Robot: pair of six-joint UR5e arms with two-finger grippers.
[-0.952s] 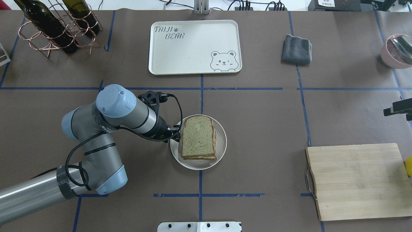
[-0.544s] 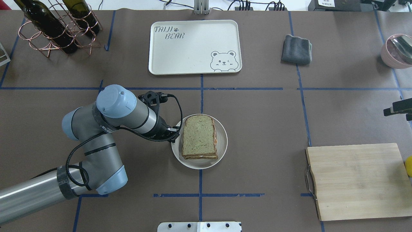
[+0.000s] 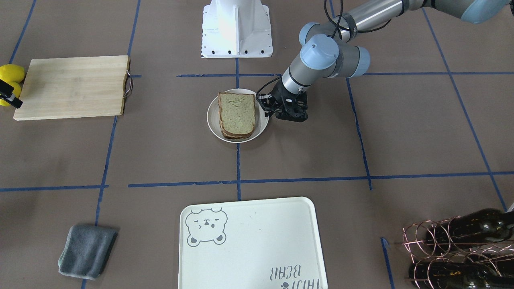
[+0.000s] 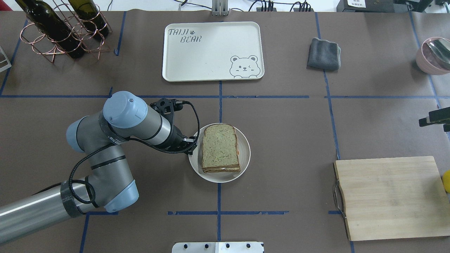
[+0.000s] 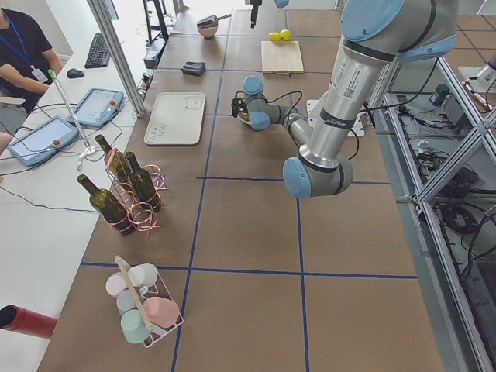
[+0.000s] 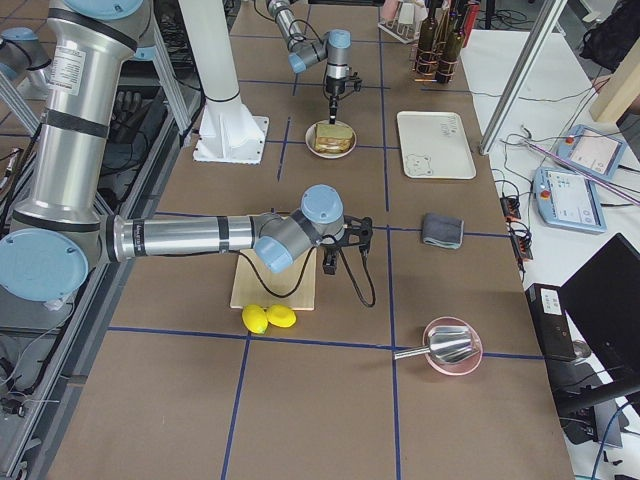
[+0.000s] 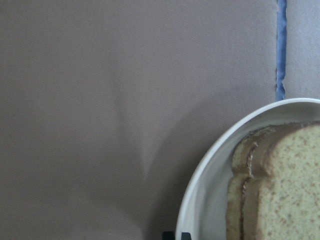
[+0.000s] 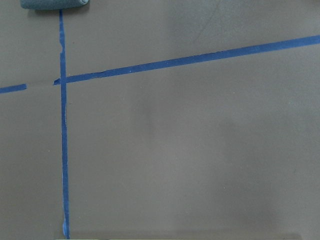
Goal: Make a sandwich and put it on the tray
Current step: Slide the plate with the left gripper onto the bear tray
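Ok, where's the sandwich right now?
The sandwich sits mid-table in the overhead view on the round white plate, left gripper at its left rim, tray farther back.

Brown paper covers the table (image 4: 281,140), crossed by blue tape lines (image 4: 267,96); a white desk (image 5: 39,203) holding tablets (image 5: 35,141) runs alongside

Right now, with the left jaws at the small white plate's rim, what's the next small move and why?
Probably lift the small round white plate slightly and ease it toward the cream-white rectangular bear tray. The left gripper sits at the plate's rim, the tan-green bread sandwich lies stacked on it, and the tray holds nothing. The jaws are clamped on the rim.
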